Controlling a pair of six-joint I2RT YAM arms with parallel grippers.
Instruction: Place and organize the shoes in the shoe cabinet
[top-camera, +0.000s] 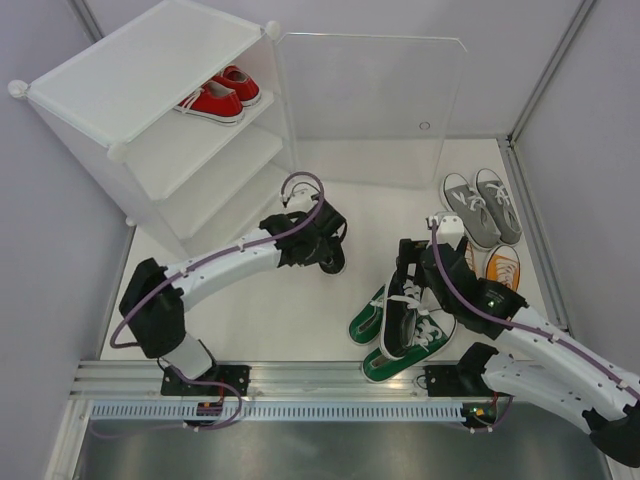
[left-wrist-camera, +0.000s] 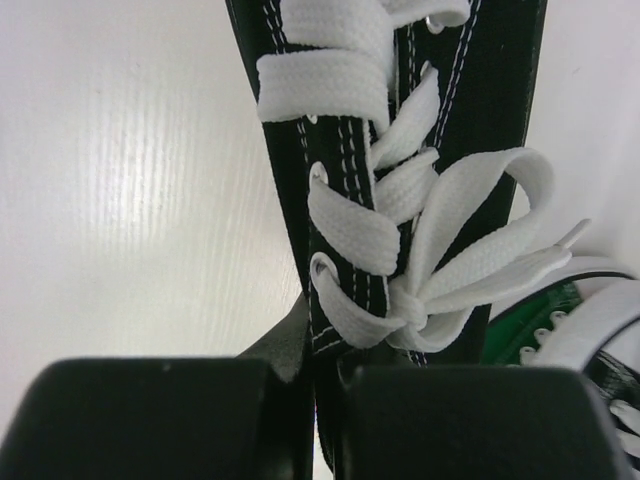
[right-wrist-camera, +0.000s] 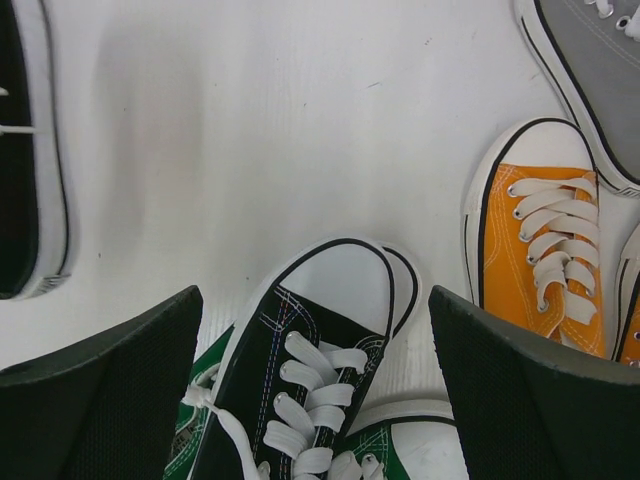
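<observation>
The cabinet (top-camera: 140, 60) stands ahead of the left claw (top-camera: 325, 250) and off to its left, with its clear door (top-camera: 370, 100) swung open ahead of both claws. The white counter (top-camera: 300, 320) lies under both arms. The red pair (top-camera: 220, 95) sits side by side on the cabinet's top shelf, well apart from either claw. The grey pair (top-camera: 482, 205) lies ahead of the right claw (top-camera: 418, 282) and to its right, and an orange shoe (right-wrist-camera: 535, 250) lies just right of that claw, nearer than the grey ones. The green pair (top-camera: 368, 318) lies beneath the right claw, with a black shoe (right-wrist-camera: 300, 340) resting across it, toe pointing away from the robot. The right claw is released, its jaws spread wide to either side of this shoe's toe without touching it. The left claw is clenched on the other black shoe (left-wrist-camera: 490, 90), pinching the upper at the lace opening just behind the bow. That shoe is lifted off the counter.
</observation>
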